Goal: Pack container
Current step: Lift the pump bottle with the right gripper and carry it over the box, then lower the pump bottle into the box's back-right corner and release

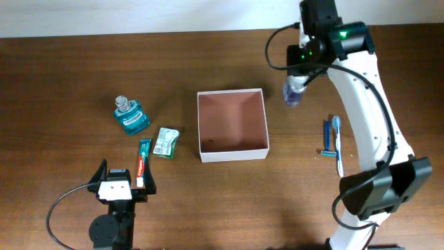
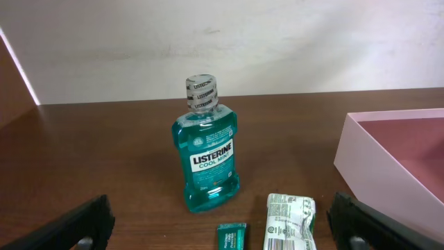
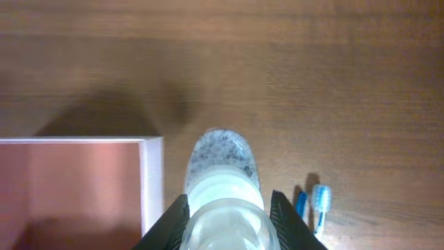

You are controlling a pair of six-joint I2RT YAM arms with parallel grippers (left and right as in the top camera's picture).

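Through the right wrist camera I saw the right gripper (image 3: 225, 217) clamped on a clear bottle (image 3: 218, 163), one dark finger (image 3: 173, 223) pressed to each side of it. The bottle's far end was rounded and flecked with dark specks. Just left of the bottle lay a corner of the container (image 3: 152, 182), its thin white wall closest and the reddish-brown floor beyond it. To the right of the bottle, apart from it, a toothbrush (image 3: 320, 203) with a pale blue head lay on the table (image 3: 312, 69), and a darker blue handle (image 3: 300, 204) lay between it and the bottle. Up and left of the bottle a soft shadow fell across the wood.
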